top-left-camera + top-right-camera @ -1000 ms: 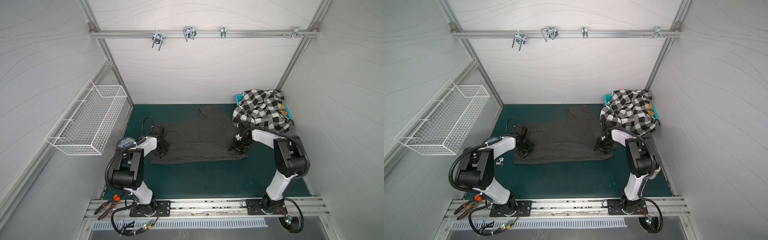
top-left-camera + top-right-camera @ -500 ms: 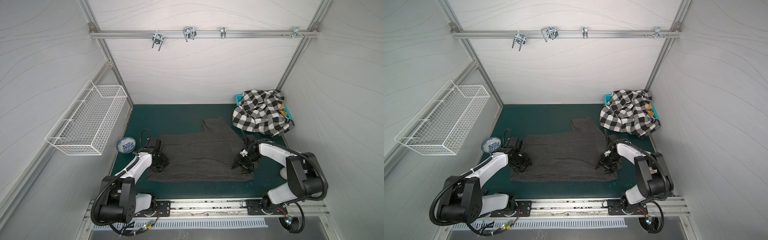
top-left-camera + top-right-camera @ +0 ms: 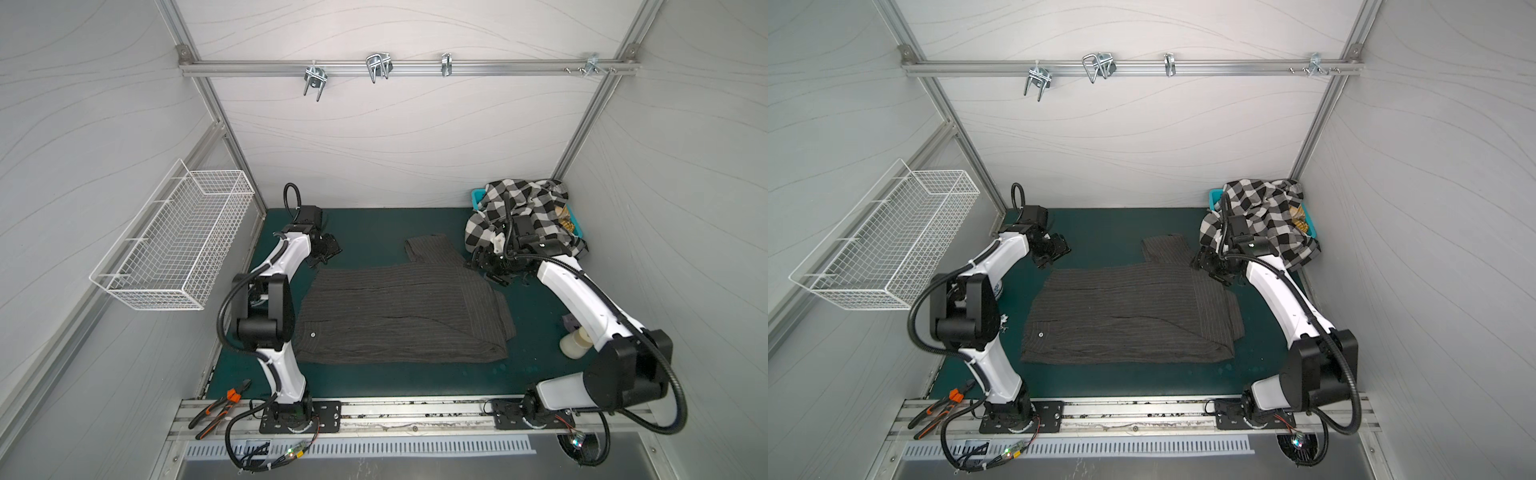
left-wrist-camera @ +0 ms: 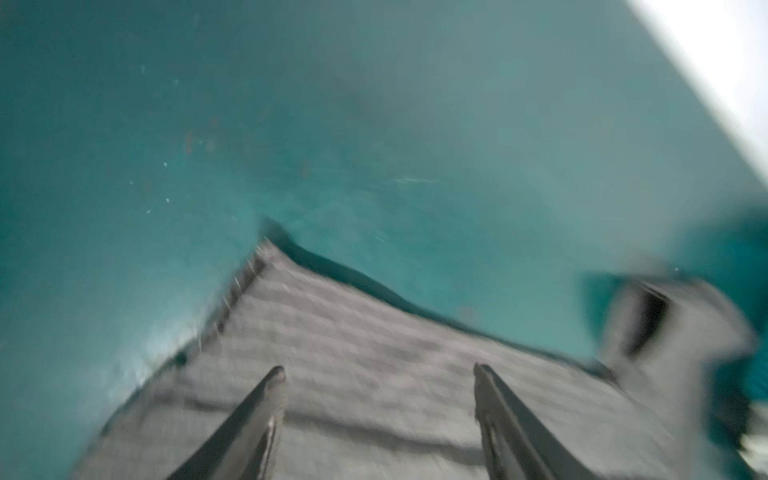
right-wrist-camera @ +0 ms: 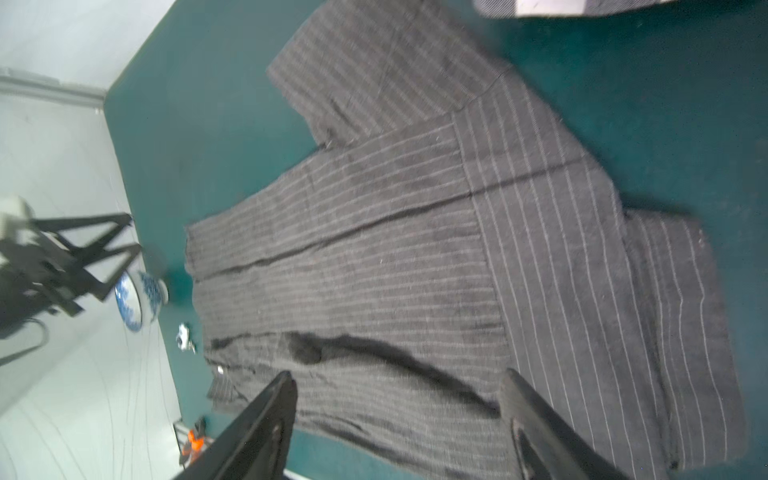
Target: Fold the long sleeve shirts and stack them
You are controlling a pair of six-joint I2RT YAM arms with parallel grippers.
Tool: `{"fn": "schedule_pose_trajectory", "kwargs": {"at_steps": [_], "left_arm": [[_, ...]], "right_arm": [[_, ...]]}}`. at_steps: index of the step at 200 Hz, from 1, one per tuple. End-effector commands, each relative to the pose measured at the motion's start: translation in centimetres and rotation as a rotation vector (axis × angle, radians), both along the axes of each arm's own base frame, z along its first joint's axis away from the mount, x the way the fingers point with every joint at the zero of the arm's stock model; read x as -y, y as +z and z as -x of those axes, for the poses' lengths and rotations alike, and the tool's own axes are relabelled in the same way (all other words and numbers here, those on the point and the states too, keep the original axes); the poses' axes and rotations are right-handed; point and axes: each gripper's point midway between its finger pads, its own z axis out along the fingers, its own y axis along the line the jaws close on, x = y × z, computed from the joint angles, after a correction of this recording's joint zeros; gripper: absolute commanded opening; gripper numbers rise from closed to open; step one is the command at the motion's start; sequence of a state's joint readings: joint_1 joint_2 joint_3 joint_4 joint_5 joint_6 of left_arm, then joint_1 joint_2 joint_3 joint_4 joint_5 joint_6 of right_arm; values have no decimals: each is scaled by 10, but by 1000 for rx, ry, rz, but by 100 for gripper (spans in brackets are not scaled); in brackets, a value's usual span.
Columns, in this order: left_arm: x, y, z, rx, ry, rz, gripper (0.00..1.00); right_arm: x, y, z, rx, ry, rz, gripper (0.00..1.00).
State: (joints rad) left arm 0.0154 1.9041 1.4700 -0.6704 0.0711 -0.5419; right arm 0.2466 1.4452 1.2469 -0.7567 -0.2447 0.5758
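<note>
The left wrist view was blurred. The checked shirt hid most of the basket. The pinstriped shirt, dark charcoal, lay flat in the middle of the mat, one part jutting toward the back wall. The left gripper and right gripper stood wide and empty near its far corners.

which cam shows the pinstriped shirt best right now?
The top views. The pinstriped shirt lies spread flat there, with almost its whole outline showing, the sleeve included. The right wrist view is closer and shows the stripes clearly, but it cuts off part of the shirt. The left wrist view shows only a blurred corner.
</note>
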Motion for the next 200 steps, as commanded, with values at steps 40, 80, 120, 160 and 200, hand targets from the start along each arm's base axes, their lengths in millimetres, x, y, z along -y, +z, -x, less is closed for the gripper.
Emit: {"fn": "schedule_pose_trajectory", "kwargs": {"at_steps": [40, 80, 120, 160, 200], "left_arm": [[-35, -33, -17, -140, 4, 4, 64], [-28, -68, -11, -233, 15, 50, 49], [-20, -76, -4, -242, 29, 83, 30], [-18, -52, -13, -176, 45, 102, 2], [-16, -23, -11, -114, 56, 110, 0]], "right_arm": [[-5, -20, -41, -51, -25, -79, 73], [-8, -33, -37, -110, -23, -107, 68], [0, -34, -42, -127, -36, -104, 68], [2, -47, -60, -178, 31, -25, 68], [11, -66, -94, -179, 88, 111, 71]]}}
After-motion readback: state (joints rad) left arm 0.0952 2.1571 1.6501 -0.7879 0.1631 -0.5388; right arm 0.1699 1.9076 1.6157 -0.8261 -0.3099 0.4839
